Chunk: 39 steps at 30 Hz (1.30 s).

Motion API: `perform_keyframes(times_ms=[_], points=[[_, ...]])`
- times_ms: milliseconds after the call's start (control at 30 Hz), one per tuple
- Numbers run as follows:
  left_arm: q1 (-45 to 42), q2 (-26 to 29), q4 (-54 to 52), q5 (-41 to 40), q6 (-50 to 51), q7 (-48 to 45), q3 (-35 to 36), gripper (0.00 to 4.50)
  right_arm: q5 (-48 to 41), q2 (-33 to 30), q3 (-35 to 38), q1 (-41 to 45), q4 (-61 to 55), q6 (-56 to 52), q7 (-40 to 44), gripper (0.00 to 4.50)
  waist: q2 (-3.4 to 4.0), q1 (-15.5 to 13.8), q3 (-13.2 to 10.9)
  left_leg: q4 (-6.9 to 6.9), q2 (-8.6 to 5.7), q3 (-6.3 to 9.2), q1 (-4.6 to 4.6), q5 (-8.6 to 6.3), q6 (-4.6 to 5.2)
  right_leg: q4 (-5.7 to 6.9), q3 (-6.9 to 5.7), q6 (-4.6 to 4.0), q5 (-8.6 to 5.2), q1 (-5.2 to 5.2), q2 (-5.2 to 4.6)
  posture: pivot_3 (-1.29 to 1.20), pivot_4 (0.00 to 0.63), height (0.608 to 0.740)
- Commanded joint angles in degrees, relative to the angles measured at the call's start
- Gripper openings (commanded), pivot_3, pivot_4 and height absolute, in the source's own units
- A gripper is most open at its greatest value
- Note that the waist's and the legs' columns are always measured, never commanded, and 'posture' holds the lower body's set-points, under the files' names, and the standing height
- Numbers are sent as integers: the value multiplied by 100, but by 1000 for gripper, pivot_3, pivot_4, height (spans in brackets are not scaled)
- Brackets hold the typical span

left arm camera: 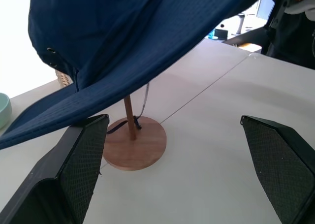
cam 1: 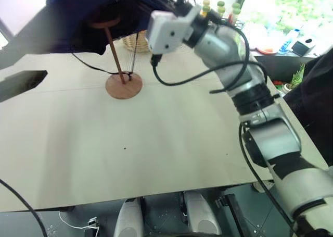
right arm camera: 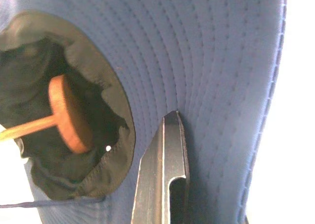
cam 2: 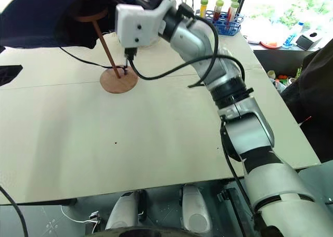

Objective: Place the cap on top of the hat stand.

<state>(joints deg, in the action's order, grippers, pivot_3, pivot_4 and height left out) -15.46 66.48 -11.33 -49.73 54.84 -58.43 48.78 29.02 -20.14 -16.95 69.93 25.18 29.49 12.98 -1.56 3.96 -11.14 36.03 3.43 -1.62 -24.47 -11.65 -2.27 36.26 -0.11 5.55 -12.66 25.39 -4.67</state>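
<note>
Right arm: extended far-left across the worktop (cam 2: pixel 156 143), wrist raised.
Right end effector (right arm camera: pixel 165 150): clamped on the cap (left arm camera: pixel 128 32) brim.
Cap: held over the stand (cam 1: pixel 123 83), far left; disc top (right arm camera: pixel 69 113) inside the crown opening.
Left end effector (left arm camera: pixel 182 165): fingers fully spread, empty, near the stand.

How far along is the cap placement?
Done: the right end effector is shut on the cap's brim and has it over the stand. In hand: the stand's top disc sits inside the crown opening, but the cap hangs tilted. Left: settle the crown onto the disc and release. The left end effector is open beside the stand.
</note>
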Motion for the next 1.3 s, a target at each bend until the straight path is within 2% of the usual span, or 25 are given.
perform_keyframes(times_ms=[33, 133, 233, 400, 500, 767, 900, 1033, 1133, 1300], points=[[-176, 246, 49, -108, -54, 20, 41, 4500, 272, -135, 122, -251, -526, -9, -343, 5, -1, -6, 0, 1, 0, 0, 0, 0, 0, 0, 0, -6, -4, 0, 0, 0, 150, 740], [-295, 316, 122, -259, 74, 32, 78, 4500, 439, -159, 39, -661, -800, -27, -409, 5, -1, -10, 1, 6, -1, 0, 0, 0, 0, -1, 0, -12, -7, -3, -1, 0, 150, 740], [-298, 528, 170, -549, 568, -28, 543, 4500, 554, -106, -150, -1218, -1150, 51, -343, 5, -5, -5, 3, 6, 0, 0, 0, 0, 0, -1, 0, -12, -7, -3, 0, 0, 150, 740], [384, 565, -104, -616, 1492, -297, 1750, 4500, 708, -28, -224, -1389, -1122, 26, -465, 5, 3, 25, -2, 0, 1, -3, 1, 0, 0, -2, 2, -11, -7, 2, 1, 0, 150, 740], [820, 480, -187, -428, 1681, -281, 2341, 4500, 913, -41, -326, -1402, -1056, 199, -657, 5, 0, 13, -1, 0, 8, -2, 3, 0, 0, -1, 0, -19, -11, 1, 8, 0, 150, 740], [1119, 431, -136, -243, 1607, -129, 2652, 4500, 1656, -141, -756, -1664, -933, 720, -1242, 5, -12, 0, 7, 7, 7, -1, 5, 4, -8, -9, 0, -28, -13, -7, 4, 0, 150, 740], [1097, 471, -40, -211, 1541, -106, 2616, 4500, 1585, -86, -759, -1764, -799, 618, -1149, 1495, -13, 7, 7, 6, 7, -1, 5, 4, -8, -9, 0, -28, -12, -6, 5, 0, 150, 740], [881, 534, 41, -286, 1334, -56, 2163, 4500, 1305, -119, -678, -1927, -953, 409, -782, 3499, -17, -5, 10, 6, 8, -1, 6, 4, -8, -8, 1, -28, -12, -7, 5, 0, 150, 740], [621, 609, 149, -315, 1128, -29, 1692, 4500, 876, -268, -593, -2170, -1296, 363, -288, 3499, -25, -24, 15, 7, 8, 0, 7, 4, -8, -8, 0, -28, -12, -14, 5, 0, 150, 740], [154, 733, 308, -331, 725, -69, 831, 4500, -156, -916, -28, -2738, -2280, 78, 618, 3499, -27, -47, 15, 10, 7, -1, 6, 4, -8, -10, 0, -28, -12, -14, 4, 0, 150, 740]])
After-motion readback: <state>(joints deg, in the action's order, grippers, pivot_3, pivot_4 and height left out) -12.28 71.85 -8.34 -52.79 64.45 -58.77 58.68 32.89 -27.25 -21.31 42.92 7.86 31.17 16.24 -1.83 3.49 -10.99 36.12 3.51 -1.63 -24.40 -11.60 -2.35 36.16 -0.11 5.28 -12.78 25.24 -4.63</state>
